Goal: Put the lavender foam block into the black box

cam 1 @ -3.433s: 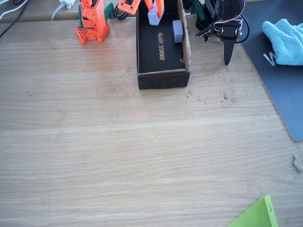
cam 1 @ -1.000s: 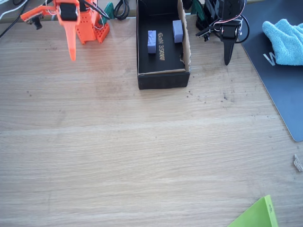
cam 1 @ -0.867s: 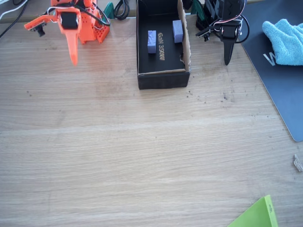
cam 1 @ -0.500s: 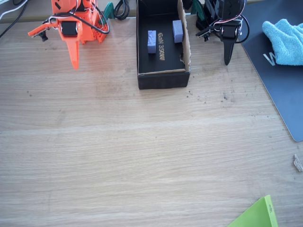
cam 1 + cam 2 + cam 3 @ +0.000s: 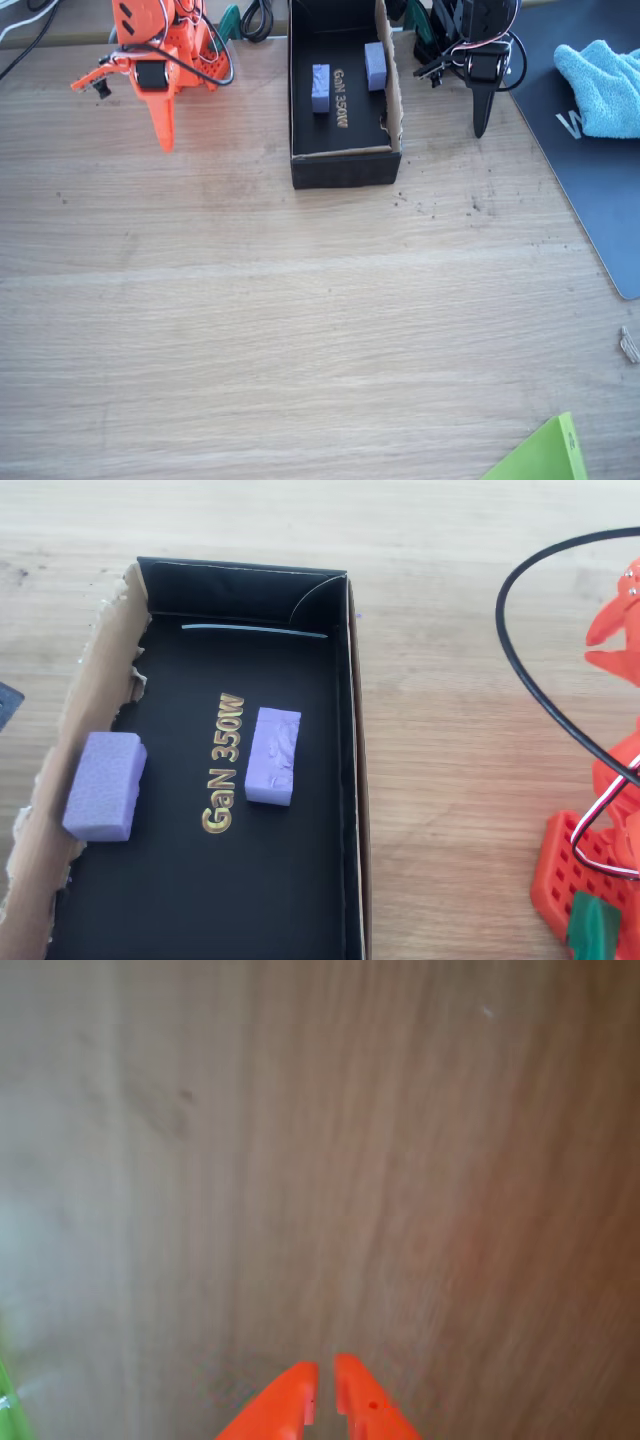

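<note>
The lavender foam block [image 5: 272,754] is seen lying inside the black box [image 5: 345,730], so the task is judged finished, while the empty, closed end effector [image 5: 322,1392] is held over bare worktop [image 5: 300,330].

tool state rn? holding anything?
Tool: closed, tips nearly touching, empty, above bare table. Lavender block lies in the black box.
</note>
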